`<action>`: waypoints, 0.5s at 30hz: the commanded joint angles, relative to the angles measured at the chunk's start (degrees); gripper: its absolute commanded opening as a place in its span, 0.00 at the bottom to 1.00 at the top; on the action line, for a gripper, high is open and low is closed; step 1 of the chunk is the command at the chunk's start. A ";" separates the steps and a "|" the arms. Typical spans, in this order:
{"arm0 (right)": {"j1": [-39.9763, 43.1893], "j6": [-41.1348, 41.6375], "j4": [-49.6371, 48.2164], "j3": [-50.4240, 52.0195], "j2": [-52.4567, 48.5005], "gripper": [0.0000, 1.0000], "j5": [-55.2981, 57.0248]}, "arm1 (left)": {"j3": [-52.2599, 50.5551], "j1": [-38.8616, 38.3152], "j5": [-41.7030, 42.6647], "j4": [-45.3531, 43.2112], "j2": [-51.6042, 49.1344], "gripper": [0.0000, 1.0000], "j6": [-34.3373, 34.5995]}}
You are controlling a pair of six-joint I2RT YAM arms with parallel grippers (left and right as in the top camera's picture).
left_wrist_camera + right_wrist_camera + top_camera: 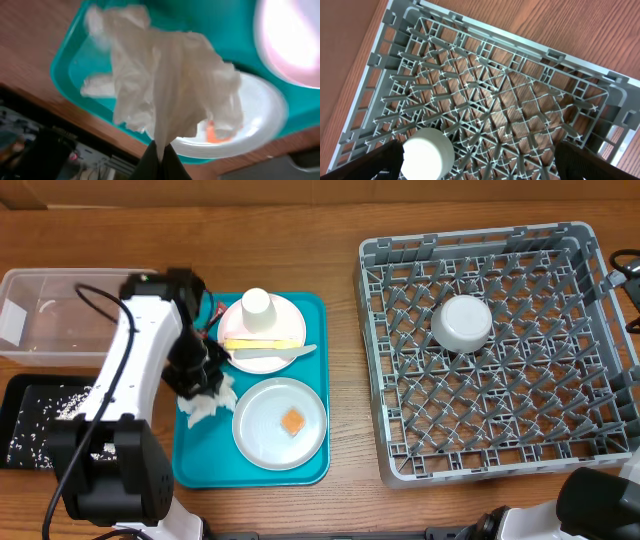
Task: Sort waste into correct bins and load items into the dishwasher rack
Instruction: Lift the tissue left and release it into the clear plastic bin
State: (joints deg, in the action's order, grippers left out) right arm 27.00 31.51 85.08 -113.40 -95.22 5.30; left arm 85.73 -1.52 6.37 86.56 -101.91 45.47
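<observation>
Your left gripper (159,152) is pinched shut on the crumpled white napkin (165,85). The napkin shows blurred at the left edge of the teal tray (75,55) and half hides the orange food square (212,134) on the white round plate (265,115). Your right gripper (480,150), mostly cut off in the overhead view, stands wide above the dishwasher rack (520,75), where the white bowl (427,152) sits. Everything rests on a wooden table (345,360).
</observation>
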 commanded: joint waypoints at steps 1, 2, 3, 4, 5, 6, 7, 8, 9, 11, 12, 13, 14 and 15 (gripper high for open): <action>0.13 0.24 -0.11 -0.55 -0.07 1.00 -0.07 | 10.03 -0.26 -0.37 2.45 1.92 0.04 -3.65; 0.13 0.24 -0.11 -0.55 -0.07 1.00 -0.07 | 11.89 -0.22 -0.35 2.99 1.92 0.04 -3.74; 0.13 0.26 -0.11 -0.55 -0.07 1.00 -0.07 | 13.90 -0.22 -0.37 3.19 1.92 0.04 -3.74; 0.13 0.24 -0.11 -0.55 -0.07 1.00 -0.07 | 15.37 -0.22 -0.37 3.04 1.92 0.04 -3.74; 0.13 0.24 -0.11 -0.52 -0.07 1.00 -0.07 | 16.94 -0.04 -0.39 2.82 1.92 0.04 -3.74; 0.13 0.26 -0.11 -0.52 -0.07 1.00 -0.07 | 18.08 0.17 -0.37 2.58 1.92 0.04 -3.72; 0.13 0.26 -0.11 -0.55 -0.07 1.00 -0.07 | 18.99 0.57 -0.31 2.08 1.92 0.04 -3.72; 0.13 0.24 -0.11 -0.55 -0.07 1.00 -0.07 | 19.80 1.05 -0.35 1.44 1.92 0.04 -3.72; 0.13 0.24 -0.11 -0.52 -0.07 1.00 -0.07 | 20.46 1.64 -0.70 0.52 1.92 0.04 -3.72; 0.13 0.24 -0.11 -0.52 -0.07 1.00 -0.07 | 20.85 3.30 -3.19 -2.36 1.92 0.04 -3.63; 0.13 0.24 -0.11 -0.55 -0.07 1.00 -0.07 | 20.85 4.31 -4.85 -3.87 1.92 0.04 -3.43; 0.13 0.26 -0.11 -0.55 -0.07 1.00 -0.07 | 20.81 5.53 -6.78 -5.44 1.88 0.04 -3.21; 0.13 0.24 -0.11 -0.52 -0.07 1.00 -0.07 | 20.76 6.54 -8.39 -6.64 1.70 0.04 -2.73; 0.13 0.24 -0.11 -0.55 -0.07 1.00 -0.07 | 20.76 7.76 -9.90 -7.89 1.60 0.04 -2.21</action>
State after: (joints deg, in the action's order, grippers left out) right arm 27.00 31.51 85.14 -113.40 -95.22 5.28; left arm 105.16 2.72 3.25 80.47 -101.25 42.87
